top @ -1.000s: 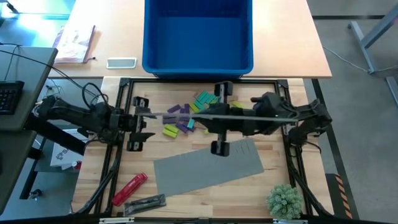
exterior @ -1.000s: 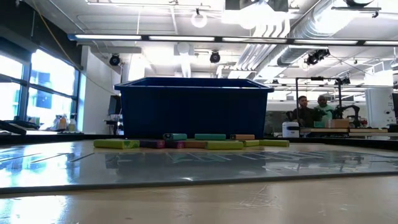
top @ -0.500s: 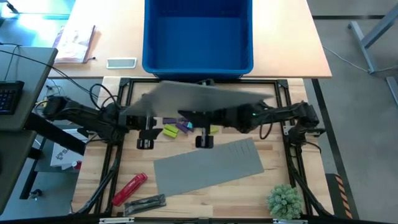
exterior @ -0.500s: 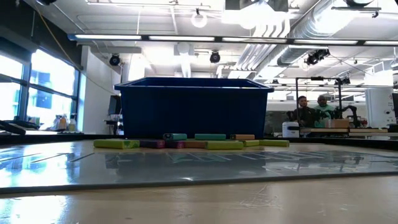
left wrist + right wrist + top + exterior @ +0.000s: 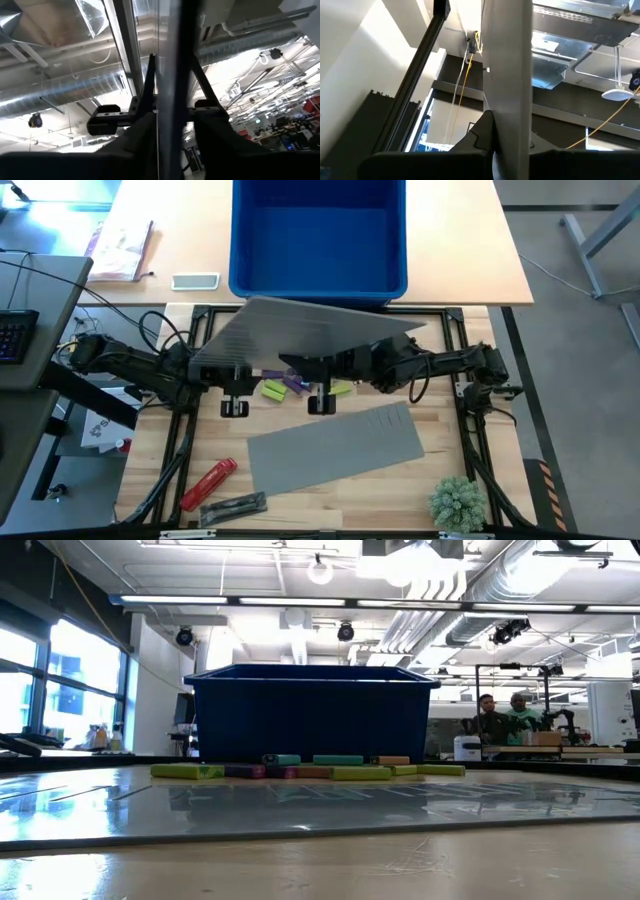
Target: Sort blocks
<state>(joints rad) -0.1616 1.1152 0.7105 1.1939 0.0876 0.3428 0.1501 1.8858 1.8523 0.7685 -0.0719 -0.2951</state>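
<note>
A lifted grey mat [image 5: 300, 335] hides most of the blocks [image 5: 300, 387] in the high view; a few show at its 6 o'clock edge. Both grippers' fingertips show at that edge too. The bin [image 5: 318, 235] is cut off at 12 o'clock.

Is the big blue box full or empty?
Empty. Looking straight down into the blue box, only its bare blue floor shows. The blocks still lie on the table near it.

A raised mat [image 5: 310, 335] covers most of the blocks [image 5: 290, 387], in front of the bin [image 5: 318, 240]; a second mat [image 5: 335, 445] lies nearer on the desk [image 5: 400, 485].
</note>
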